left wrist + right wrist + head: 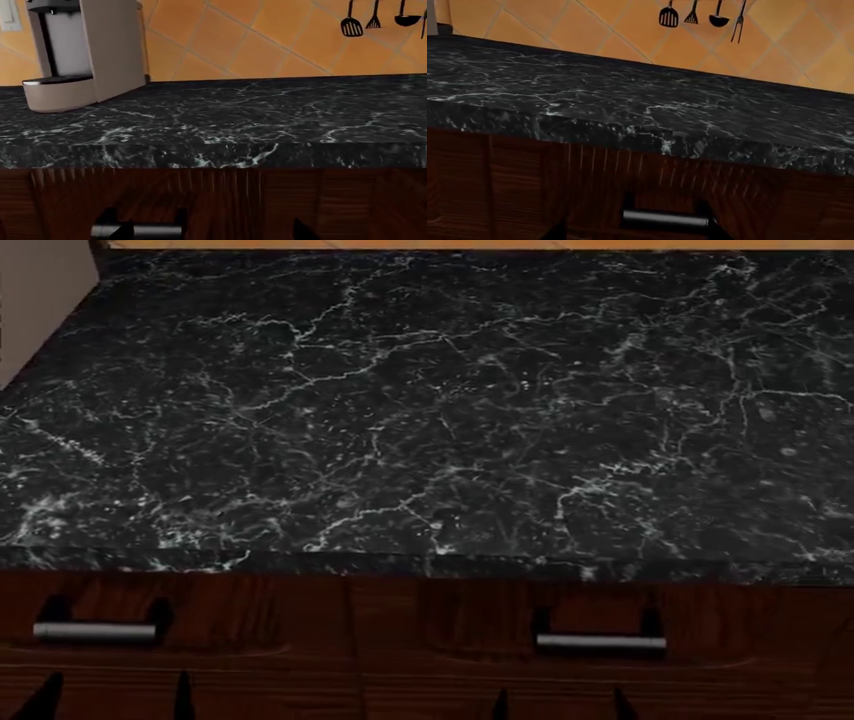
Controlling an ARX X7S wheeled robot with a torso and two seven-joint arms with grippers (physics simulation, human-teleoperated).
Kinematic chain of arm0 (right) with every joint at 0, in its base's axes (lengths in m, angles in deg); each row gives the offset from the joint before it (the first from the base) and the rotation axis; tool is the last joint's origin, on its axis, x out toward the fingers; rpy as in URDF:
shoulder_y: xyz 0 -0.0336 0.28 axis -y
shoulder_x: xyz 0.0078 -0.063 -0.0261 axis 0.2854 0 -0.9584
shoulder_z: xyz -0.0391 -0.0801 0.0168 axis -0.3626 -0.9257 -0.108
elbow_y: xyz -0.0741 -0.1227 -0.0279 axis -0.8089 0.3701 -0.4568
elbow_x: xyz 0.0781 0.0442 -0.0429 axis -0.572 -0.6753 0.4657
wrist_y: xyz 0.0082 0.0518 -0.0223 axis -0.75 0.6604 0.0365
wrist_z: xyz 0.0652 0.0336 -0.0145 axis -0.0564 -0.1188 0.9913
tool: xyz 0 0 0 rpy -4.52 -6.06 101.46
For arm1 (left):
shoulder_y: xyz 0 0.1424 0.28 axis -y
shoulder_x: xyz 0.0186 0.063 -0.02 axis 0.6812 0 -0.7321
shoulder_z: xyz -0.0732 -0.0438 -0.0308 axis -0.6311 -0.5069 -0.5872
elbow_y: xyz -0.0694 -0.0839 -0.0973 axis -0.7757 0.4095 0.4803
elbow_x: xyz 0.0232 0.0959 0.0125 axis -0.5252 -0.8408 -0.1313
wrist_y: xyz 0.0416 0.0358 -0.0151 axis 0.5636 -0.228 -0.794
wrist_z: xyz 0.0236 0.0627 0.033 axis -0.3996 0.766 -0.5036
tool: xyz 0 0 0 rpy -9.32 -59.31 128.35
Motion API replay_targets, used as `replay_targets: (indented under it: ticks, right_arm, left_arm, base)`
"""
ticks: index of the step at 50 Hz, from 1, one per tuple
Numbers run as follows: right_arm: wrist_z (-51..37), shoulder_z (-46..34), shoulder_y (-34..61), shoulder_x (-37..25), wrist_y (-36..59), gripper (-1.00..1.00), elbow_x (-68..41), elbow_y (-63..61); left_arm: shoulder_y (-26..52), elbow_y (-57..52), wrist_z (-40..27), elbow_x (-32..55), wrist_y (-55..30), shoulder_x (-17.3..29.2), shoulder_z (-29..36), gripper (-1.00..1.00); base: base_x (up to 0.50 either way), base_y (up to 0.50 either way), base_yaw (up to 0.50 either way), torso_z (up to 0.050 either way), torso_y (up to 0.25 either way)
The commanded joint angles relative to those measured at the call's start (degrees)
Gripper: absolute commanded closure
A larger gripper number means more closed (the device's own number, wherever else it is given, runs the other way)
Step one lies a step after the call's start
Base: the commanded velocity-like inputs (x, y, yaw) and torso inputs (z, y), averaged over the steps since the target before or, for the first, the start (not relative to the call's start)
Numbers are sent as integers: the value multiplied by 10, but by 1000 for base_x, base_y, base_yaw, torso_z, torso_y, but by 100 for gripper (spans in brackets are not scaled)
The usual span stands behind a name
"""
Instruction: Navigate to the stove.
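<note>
The left claw (114, 700) and right claw (561, 708) show only as dark fingertips at the lower edge of the head view. Each pair stands apart with nothing between, so both look open and empty. The robot faces a black marble countertop (427, 420) above wooden drawers, with the claws near the drawer handles (96, 632). The stove appears in no view, and nothing shows which way it lies. The likely trouble is a turn made this close to the cabinets, since a swinging arm could catch a handle or the counter edge. A beige coffee machine (80, 50) stands on the counter in the left wrist view, and utensils (373, 20) hang on the orange tiled wall (253, 40). The arms, the floor and the room to either side are cut off.
</note>
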Motion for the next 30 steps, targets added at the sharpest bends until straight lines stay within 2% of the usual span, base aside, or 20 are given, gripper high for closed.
replay_targets:
  ticks: [1,30]
  right_arm:
    - [-8,-4,2,-2,6,-100,1,1]
    - [-14,-16,6,-10,11,-100,-4,0]
  left_arm:
    - [0,-1,-3,4,-1,4,4,-100]
    - [2,3,-12,7,5,11,13,-100]
  base:
    - [-82,-406,0,0,0]
    - [-91,-495,0,0,0]
